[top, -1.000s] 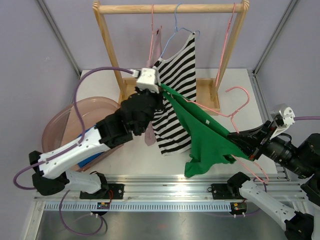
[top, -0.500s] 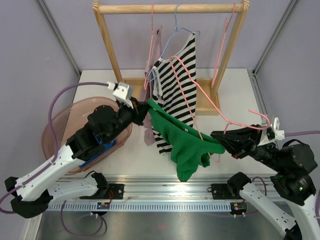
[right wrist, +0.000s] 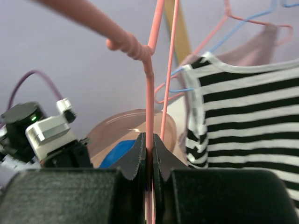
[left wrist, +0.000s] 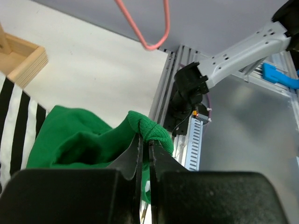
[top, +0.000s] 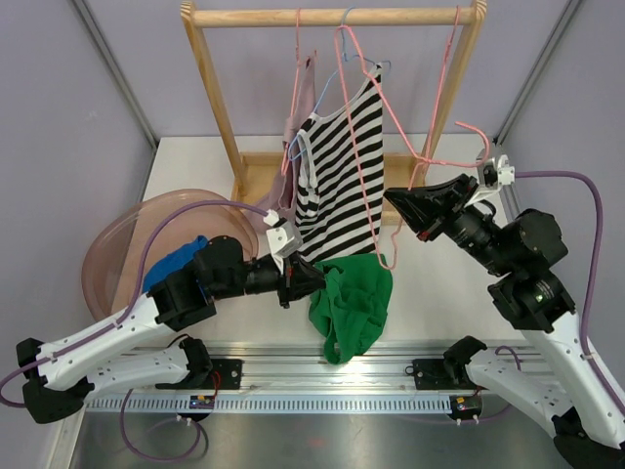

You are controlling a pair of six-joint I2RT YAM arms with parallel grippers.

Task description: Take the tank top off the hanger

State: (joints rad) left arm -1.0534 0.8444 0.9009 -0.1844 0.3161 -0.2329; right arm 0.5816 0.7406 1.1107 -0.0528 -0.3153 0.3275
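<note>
Your left gripper (left wrist: 145, 141) clamps the top (top: 350, 298) low; your right gripper (right wrist: 148, 140) clamps the hanger (right wrist: 149, 95) high, so they hang apart.

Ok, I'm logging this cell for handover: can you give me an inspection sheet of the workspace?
Surface: white table, rack at the back.
Job's things: green top off the pink hanger, hanging bunched.
Clutter: striped top and pink garment on the rack; blue cloth in basin.
Hands: left hand shut on green top; right hand shut on pink hanger.
Cables: purple cable loops from each wrist.
Surroundings: grey walls, metal rail in front.
</note>
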